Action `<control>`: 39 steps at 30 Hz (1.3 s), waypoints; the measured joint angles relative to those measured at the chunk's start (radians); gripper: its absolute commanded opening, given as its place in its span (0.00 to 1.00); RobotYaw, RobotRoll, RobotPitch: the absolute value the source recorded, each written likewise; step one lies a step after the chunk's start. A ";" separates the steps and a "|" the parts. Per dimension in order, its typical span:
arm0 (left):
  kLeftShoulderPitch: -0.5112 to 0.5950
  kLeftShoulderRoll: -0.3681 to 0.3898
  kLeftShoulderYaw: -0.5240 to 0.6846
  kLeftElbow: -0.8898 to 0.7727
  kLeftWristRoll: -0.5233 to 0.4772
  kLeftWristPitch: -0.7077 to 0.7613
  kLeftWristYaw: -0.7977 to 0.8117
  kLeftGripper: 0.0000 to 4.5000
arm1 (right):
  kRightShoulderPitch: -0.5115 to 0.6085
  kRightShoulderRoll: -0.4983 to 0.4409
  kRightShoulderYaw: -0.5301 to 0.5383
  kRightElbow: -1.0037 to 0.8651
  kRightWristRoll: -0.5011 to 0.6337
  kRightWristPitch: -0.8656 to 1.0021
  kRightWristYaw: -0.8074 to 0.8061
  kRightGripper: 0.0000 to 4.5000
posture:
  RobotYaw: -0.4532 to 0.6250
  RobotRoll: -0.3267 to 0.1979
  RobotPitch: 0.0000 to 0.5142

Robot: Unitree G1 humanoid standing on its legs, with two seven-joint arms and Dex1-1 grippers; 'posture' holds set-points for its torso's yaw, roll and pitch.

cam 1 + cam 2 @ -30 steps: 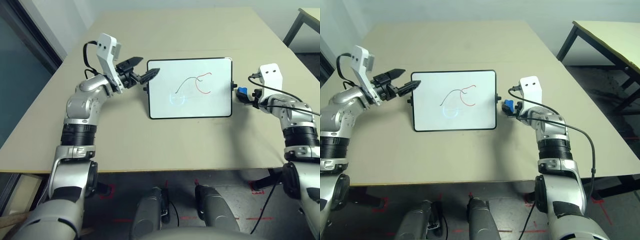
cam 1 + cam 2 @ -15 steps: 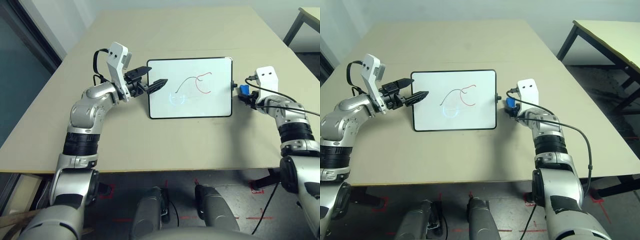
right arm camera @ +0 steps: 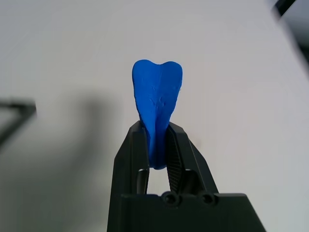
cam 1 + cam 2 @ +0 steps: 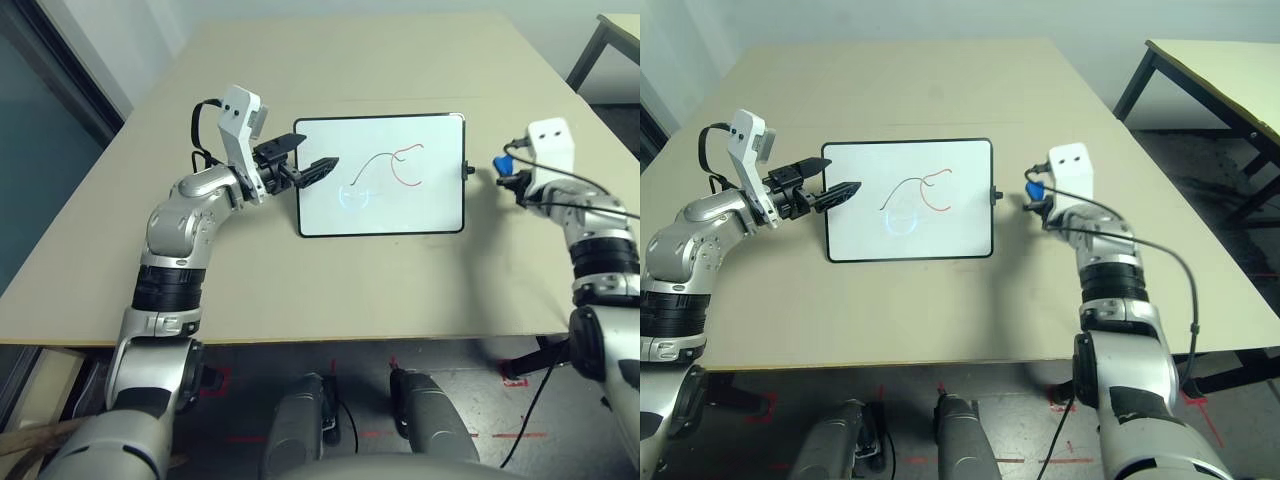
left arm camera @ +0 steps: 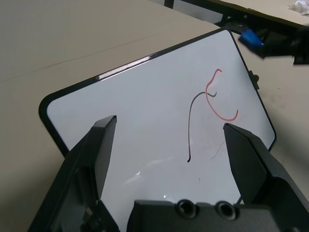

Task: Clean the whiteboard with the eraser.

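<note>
Two right fingers [image 3: 131,159] pinching blue eraser [image 3: 157,96], left fingers [image 5: 91,164] apart, whiteboard [image 5: 154,111] scribbled.

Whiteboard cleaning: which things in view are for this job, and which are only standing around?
For the job:
- whiteboard, with black and red marks
- blue eraser, held in the right end effector
- left end effector, open over the board's edge

Just around:
- second table, behind to the right
- black cable along the right arm

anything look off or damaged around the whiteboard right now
Nothing looks damaged or spilled. The whiteboard lies flat on the table with stray marks, and the right hand grips the eraser.
</note>
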 measured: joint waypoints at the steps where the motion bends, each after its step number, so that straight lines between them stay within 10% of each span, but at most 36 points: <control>1: -0.003 -0.001 -0.002 0.000 0.000 0.000 -0.002 1.00 | -0.019 0.000 0.002 -0.033 0.005 0.022 0.019 0.11 | 0.28 0.62 0.24; 12: -0.005 0.011 -0.013 0.000 0.002 0.013 -0.011 1.00 | -0.049 0.091 0.137 -0.320 0.055 0.400 0.162 0.10 | 0.30 0.62 0.28; 39: 0.009 0.004 -0.019 -0.047 -0.002 0.055 0.000 1.00 | -0.012 0.143 0.202 -0.375 0.067 0.441 0.150 0.10 | 0.31 0.62 0.28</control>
